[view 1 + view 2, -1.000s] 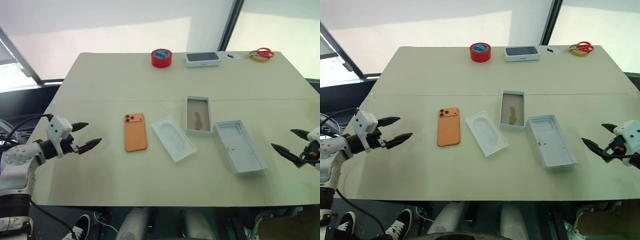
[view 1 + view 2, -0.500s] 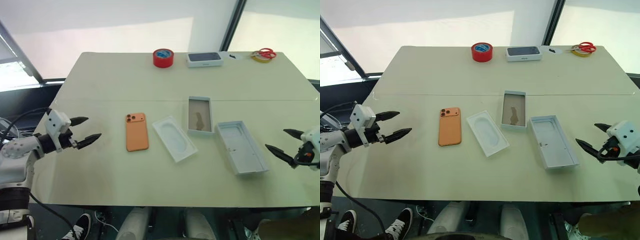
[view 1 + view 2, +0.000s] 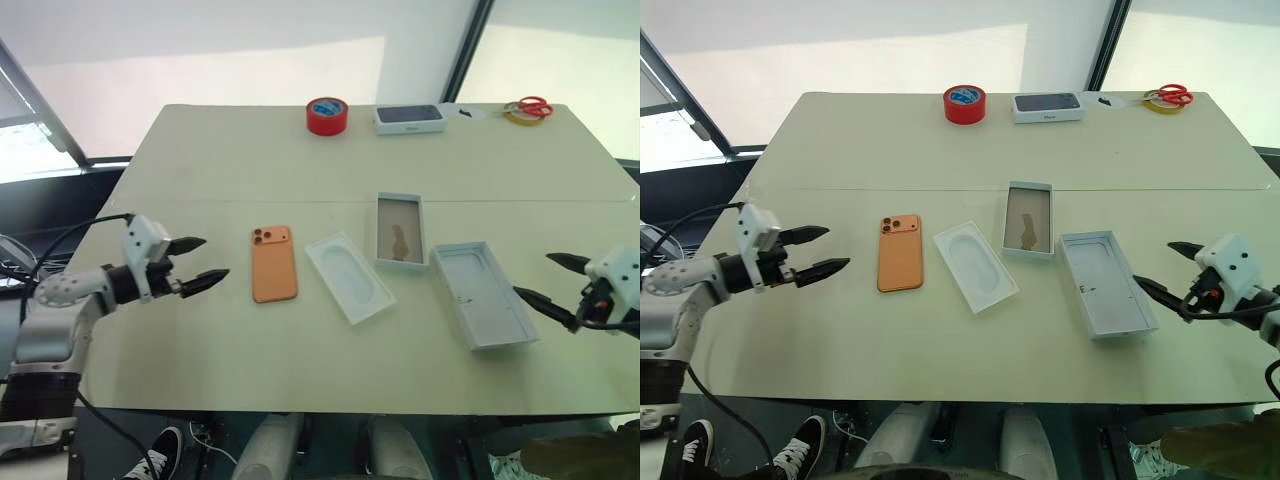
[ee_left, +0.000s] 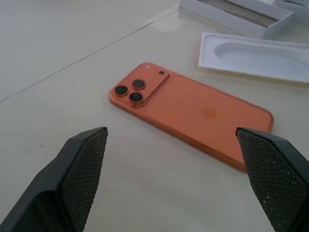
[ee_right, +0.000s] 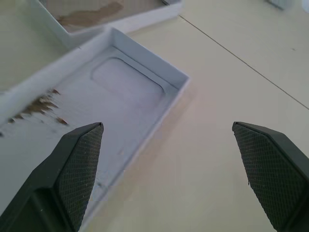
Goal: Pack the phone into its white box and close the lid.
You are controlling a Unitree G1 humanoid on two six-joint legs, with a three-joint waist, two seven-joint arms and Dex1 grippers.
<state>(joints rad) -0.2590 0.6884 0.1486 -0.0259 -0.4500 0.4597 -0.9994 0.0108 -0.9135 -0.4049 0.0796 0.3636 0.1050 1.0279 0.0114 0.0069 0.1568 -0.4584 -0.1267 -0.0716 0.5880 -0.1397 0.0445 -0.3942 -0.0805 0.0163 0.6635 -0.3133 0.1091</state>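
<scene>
The phone [image 3: 273,264] lies back up on the counter [image 3: 300,160], camera cluster at its far end. To its right follow a white moulded tray [image 3: 348,277], the white box [image 3: 400,231] with brownish interior, and the lid [image 3: 484,294], hollow side up. Left pincer [image 3: 199,262], spread wide and empty, hovers left of the phone. Right pincer [image 3: 549,281], likewise wide and empty, hovers just right of the lid.

Daylight is pouring in from the bright panels behind, washing them out to glare, while the pale surface [image 3: 200,160] is sitting evenly lit under soft, faint shadows.
</scene>
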